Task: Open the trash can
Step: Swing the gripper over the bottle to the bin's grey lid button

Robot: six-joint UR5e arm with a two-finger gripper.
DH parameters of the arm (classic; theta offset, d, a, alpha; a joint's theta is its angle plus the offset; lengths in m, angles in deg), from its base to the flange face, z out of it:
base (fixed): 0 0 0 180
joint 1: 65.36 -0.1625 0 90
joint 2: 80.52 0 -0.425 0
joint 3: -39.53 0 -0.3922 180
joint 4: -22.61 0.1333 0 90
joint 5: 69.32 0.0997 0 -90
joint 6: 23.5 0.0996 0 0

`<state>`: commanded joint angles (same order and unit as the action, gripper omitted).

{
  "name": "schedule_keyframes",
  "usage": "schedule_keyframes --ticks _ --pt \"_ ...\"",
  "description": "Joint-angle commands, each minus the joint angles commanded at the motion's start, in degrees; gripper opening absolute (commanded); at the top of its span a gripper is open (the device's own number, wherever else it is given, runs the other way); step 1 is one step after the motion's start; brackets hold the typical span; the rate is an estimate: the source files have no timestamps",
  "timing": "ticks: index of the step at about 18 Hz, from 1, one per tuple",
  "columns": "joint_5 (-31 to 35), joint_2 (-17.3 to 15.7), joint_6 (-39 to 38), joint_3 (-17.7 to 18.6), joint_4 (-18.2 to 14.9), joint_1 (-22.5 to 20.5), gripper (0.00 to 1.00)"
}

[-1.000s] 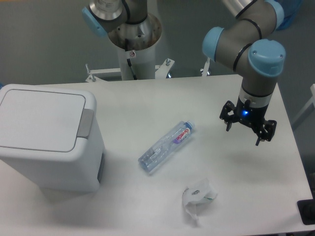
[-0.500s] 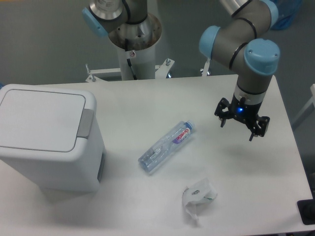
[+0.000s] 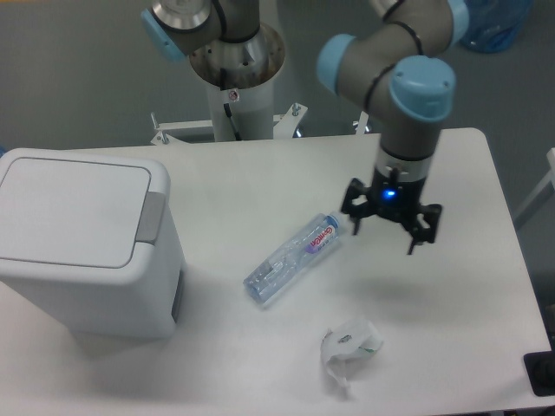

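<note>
At left edge, large white boxy plastic trash can [image 3: 82, 243], lid shut, partly cut off; black two-finger gripper [image 3: 387, 227] centre-right, jaws spread, empty.

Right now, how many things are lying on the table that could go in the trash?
2. A clear plastic bottle lies on its side mid-table, right of the closed trash can. A crumpled white wrapper sits near the front edge. Nothing seems hidden.

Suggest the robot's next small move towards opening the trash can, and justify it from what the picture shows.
Probably carry the gripper further left, over the bottle, towards the grey tab on the trash can. The lid looks flat and closed, and the open, empty gripper hangs far right of the can.
</note>
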<state>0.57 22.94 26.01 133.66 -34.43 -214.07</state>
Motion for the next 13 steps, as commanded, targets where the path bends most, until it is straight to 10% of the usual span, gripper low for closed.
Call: schedule_keyframes --ticks 13 --pt "-13.38 -6.77 -15.85 -2.12 0.53 9.14 1.0"
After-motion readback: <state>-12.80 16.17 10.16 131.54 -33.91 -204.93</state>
